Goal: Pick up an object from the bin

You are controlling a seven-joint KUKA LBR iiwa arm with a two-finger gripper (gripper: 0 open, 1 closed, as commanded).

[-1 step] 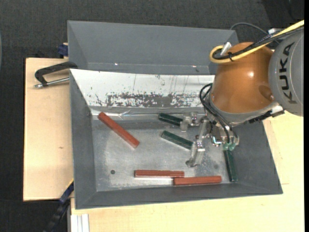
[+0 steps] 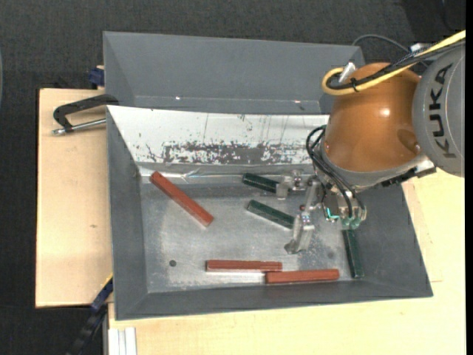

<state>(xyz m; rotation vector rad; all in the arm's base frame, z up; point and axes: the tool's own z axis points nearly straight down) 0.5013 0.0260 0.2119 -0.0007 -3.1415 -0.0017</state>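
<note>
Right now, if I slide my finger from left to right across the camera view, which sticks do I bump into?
slanted red-brown stick → flat red-brown stick → two dark green sticks near the gripper → frontmost red-brown stick → dark green stick by the right wall

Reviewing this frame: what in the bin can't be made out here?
- Camera view: the back right corner of the bin is covered by the arm's orange cover.
- Dark green bar by the right wall: upper end hidden behind the gripper.
- Dark speck on the floor, front left: too small to identify.
</note>
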